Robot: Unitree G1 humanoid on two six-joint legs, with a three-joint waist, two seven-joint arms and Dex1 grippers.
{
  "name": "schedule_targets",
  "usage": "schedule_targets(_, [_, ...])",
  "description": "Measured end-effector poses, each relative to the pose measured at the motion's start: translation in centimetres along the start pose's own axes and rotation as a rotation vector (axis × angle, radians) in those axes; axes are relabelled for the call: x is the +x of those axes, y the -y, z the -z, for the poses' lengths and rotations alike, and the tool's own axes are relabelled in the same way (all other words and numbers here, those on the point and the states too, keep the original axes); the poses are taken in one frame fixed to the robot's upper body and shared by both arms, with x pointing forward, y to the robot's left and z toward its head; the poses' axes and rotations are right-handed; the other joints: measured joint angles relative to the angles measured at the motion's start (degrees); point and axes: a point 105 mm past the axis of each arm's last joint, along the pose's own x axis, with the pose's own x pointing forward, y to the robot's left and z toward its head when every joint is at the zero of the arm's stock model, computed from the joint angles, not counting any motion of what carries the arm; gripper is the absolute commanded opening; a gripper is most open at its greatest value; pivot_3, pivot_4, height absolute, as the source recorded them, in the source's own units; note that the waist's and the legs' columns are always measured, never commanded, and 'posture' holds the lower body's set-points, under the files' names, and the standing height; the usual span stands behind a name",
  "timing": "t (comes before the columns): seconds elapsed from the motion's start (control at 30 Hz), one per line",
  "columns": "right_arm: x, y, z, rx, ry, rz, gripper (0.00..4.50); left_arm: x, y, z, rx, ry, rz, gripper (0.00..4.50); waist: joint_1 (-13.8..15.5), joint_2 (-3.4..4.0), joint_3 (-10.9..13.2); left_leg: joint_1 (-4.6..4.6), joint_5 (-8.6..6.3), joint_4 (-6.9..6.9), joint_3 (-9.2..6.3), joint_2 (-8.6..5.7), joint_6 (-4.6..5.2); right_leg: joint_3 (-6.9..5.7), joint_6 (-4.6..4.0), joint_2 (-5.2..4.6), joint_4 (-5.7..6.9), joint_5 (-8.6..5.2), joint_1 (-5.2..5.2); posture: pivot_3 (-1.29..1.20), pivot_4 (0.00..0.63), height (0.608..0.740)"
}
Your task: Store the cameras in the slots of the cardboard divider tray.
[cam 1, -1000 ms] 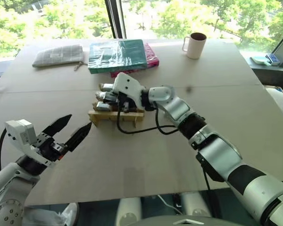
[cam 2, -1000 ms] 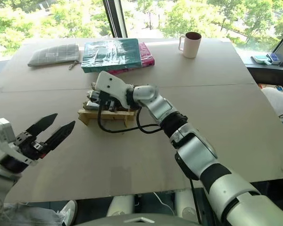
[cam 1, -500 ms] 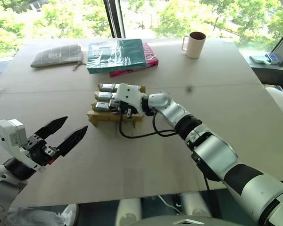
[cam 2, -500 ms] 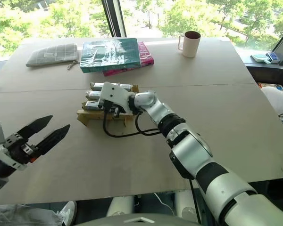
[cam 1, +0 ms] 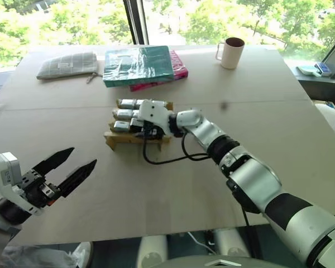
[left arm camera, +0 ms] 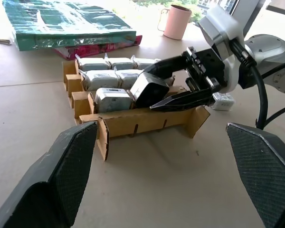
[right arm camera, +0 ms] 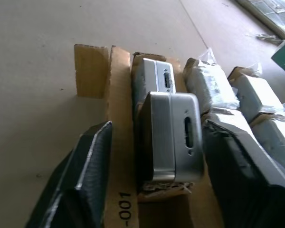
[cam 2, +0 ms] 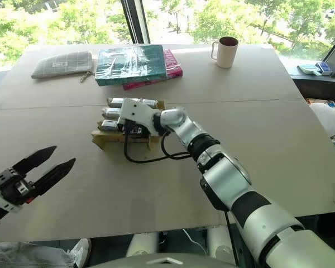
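Observation:
The cardboard divider tray (cam 1: pixel 114 139) lies mid-table with several silver-grey cameras (cam 1: pixel 124 114) in its slots. My right gripper (cam 1: pixel 138 126) reaches in over the tray's near row from the right. Its fingers (right arm camera: pixel 80 175) stand on either side of one camera (right arm camera: pixel 171 137), which leans in a slot beside another camera (left arm camera: pixel 109 99). A gap shows between one finger and that camera (left arm camera: pixel 147 89), so the jaws are open. My left gripper (cam 1: pixel 84 157) hovers open and empty over the table, well in front and to the left of the tray (left arm camera: pixel 133 123).
A teal packet (cam 1: pixel 138 64) lies on a pink one (cam 1: pixel 180 71) behind the tray. A grey pouch (cam 1: pixel 67 65) sits at the back left and a mug (cam 1: pixel 231 53) at the back right. A black cable (cam 1: pixel 167 158) loops from my right wrist onto the table.
My right gripper came down onto the tray with the camera, and its fingers have parted from it. My left gripper has drawn back towards the near left.

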Motion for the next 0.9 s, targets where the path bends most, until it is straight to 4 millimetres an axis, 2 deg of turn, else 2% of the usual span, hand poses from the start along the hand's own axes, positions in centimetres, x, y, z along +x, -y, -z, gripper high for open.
schedule_targets(0.07, [-0.5,0.8,-3.0,-0.009,0.099,0.011,2.98,0.0,-0.2,0.0,0.004,0.006,0.003,4.50,0.04,0.00,0.00,-0.08,0.00,-0.01,0.00,0.01,0.00,0.00,0.00,0.01,0.01,0.00,-0.09,0.00,0.150,0.740])
schedule_targets(0.17, [-2.0,1.4,-6.1,-0.076,0.178,0.024,2.98,0.8,0.1,-0.4,0.014,0.026,0.030,4.50,0.36,-0.04,-0.02,-0.14,0.00,-0.06,-0.03,0.01,0.00,-0.05,0.00,0.00,-0.04,0.00,-0.10,0.00,0.150,0.740])
schedule_targets(0.2, [-2.7,1.4,-6.7,-0.087,0.197,0.032,2.98,1.1,0.1,-0.5,0.015,0.033,0.041,4.50,0.45,-0.07,-0.04,-0.17,0.01,-0.05,-0.04,0.00,0.00,-0.07,0.00,-0.01,-0.06,0.00,-0.09,0.00,0.150,0.740])
schedule_targets(0.27, [-4.3,1.5,-6.5,-0.079,0.201,0.059,2.98,1.6,0.3,-0.6,0.015,0.039,0.058,4.50,0.64,-0.16,-0.10,-0.37,0.01,0.03,-0.07,-0.01,0.00,-0.13,0.00,-0.04,-0.11,0.01,-0.10,0.00,0.150,0.740])
schedule_targets(0.33, [-7.1,1.7,-5.2,-0.044,0.161,0.122,2.98,2.1,0.6,-0.5,0.012,0.039,0.084,4.50,0.78,-0.24,-0.15,-0.68,0.02,0.23,-0.07,-0.02,0.00,-0.23,0.01,-0.11,-0.10,0.02,-0.23,0.00,0.150,0.740])
schedule_targets(0.4, [-10.3,2.0,-3.0,-0.013,0.071,0.203,2.98,2.6,1.1,-0.1,0.002,0.021,0.127,4.50,0.81,-0.43,-0.27,-0.71,0.02,0.25,-0.02,-0.08,0.01,-0.19,0.01,-0.17,-0.12,0.02,-0.26,0.00,0.150,0.740])
schedule_targets(0.43, [-12.5,1.6,-1.1,0.022,-0.002,0.241,3.25,2.9,1.5,0.1,-0.001,0.010,0.163,4.50,1.07,-0.51,-0.32,-0.69,0.02,0.24,-0.03,-0.10,0.01,-0.21,0.01,-0.18,-0.13,0.02,-0.25,0.00,0.150,0.740])
schedule_targets(0.53, [-15.6,-0.2,3.1,0.172,-0.141,0.269,4.27,3.5,1.8,0.7,0.001,-0.016,0.225,4.50,0.77,-0.45,-0.29,-0.65,0.02,0.22,0.01,-0.06,0.01,-0.16,0.01,-0.09,-0.04,0.01,-0.35,0.00,0.150,0.740])
schedule_targets(0.6, [-16.4,-1.2,4.9,0.237,-0.191,0.289,4.43,3.9,1.9,0.9,0.004,-0.018,0.259,4.50,0.04,-0.41,-0.27,-0.56,0.06,0.22,0.04,0.01,0.08,-0.04,0.01,0.05,0.16,0.01,-0.42,0.00,0.150,0.740])
schedule_targets(0.67, [-16.5,-1.4,5.5,0.251,-0.207,0.306,4.43,4.2,1.7,0.9,0.011,-0.013,0.280,4.50,-0.41,-0.37,-0.24,-0.46,0.17,0.25,-0.02,0.02,0.26,0.06,0.02,0.17,0.37,0.00,-0.47,0.00,0.150,0.740])
schedule_targets(0.77, [-16.8,-0.9,5.9,0.231,-0.220,0.344,4.43,4.1,1.4,1.4,0.011,-0.023,0.295,4.50,-0.39,-0.37,-0.25,-0.43,0.18,0.34,-0.06,0.02,0.27,0.06,0.03,0.18,0.47,-0.01,-0.44,0.00,0.150,0.740])
schedule_targets(0.9, [-17.1,-0.3,8.4,0.265,-0.258,0.384,4.43,4.0,1.0,2.3,0.004,-0.041,0.310,4.50,0.11,-0.39,-0.26,-0.50,0.18,0.51,-0.01,0.01,0.27,0.08,0.02,0.12,0.44,0.00,-0.42,0.00,0.150,0.740])
